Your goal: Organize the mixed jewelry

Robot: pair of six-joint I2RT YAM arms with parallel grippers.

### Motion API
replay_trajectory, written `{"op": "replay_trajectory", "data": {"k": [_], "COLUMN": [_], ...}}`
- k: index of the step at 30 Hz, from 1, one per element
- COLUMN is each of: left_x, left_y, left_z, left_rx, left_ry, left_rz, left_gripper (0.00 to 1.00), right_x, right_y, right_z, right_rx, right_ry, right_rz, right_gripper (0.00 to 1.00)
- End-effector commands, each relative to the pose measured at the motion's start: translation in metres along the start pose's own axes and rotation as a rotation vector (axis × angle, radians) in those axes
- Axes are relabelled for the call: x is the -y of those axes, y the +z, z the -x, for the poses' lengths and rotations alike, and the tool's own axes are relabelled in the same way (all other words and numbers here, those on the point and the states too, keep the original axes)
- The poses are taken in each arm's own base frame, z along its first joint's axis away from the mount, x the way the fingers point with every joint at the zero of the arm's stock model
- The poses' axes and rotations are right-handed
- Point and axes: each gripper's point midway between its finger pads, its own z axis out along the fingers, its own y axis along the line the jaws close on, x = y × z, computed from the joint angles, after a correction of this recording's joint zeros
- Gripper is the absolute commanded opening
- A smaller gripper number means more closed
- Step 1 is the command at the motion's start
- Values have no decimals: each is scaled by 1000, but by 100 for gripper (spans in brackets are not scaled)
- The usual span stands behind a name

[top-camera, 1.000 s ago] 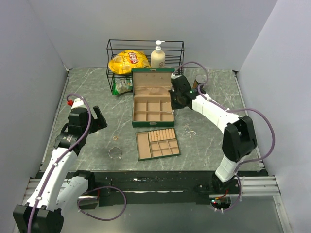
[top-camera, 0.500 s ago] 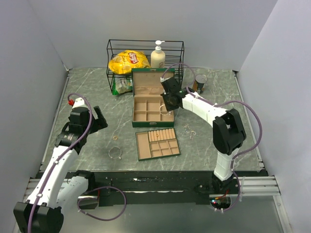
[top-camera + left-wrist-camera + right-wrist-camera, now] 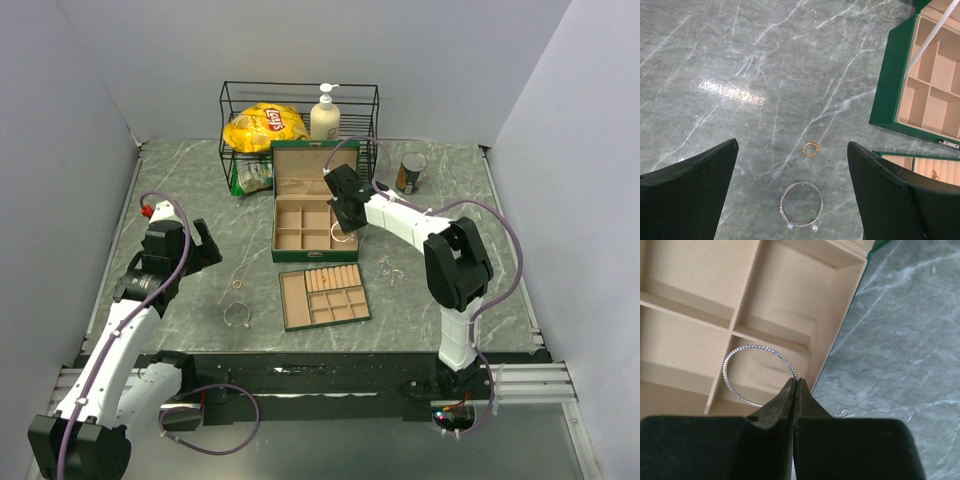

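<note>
My right gripper (image 3: 796, 382) is shut on a thin silvery bangle (image 3: 740, 352) and holds it over the right-hand compartments of the green box (image 3: 312, 205); the gripper shows in the top view (image 3: 345, 222) over the box's right side. My left gripper (image 3: 792, 150) is open above the table. A small gold ring (image 3: 810, 149) and a silvery wire bangle with two pearl beads (image 3: 801, 205) lie between its fingers; both also show in the top view, the ring (image 3: 238, 284) and the bangle (image 3: 236, 316). More small silvery pieces (image 3: 390, 269) lie right of the box.
A flat tan-lined compartment tray (image 3: 324, 297) lies in front of the box. A black wire rack (image 3: 298, 125) at the back holds a yellow chip bag (image 3: 264, 126) and a pump bottle (image 3: 325, 114). A can (image 3: 409, 172) stands at the back right.
My right gripper has moved left from beside the box's right edge to over its compartments, carrying the bangle. The left arm has barely moved.
</note>
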Motion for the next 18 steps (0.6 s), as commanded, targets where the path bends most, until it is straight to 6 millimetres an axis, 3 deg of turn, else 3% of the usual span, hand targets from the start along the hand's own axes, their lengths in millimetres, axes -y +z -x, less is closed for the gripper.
{"op": "replay_trajectory", "data": {"k": [1,18], "left_x": [10,10], "left_y": [-5,-4], "left_z": [19,18], "left_rx": [43,39], "left_ry": [6,7], "left_rz": [-37,-39], "left_gripper": [96,97], "right_x": [4,-6], "right_y": [-2,2], "right_z": [17,2], "right_rx": [33,-34], "right_ry": [-27,-90], "right_rz": [-44,-59], "right_gripper": [0,0]}}
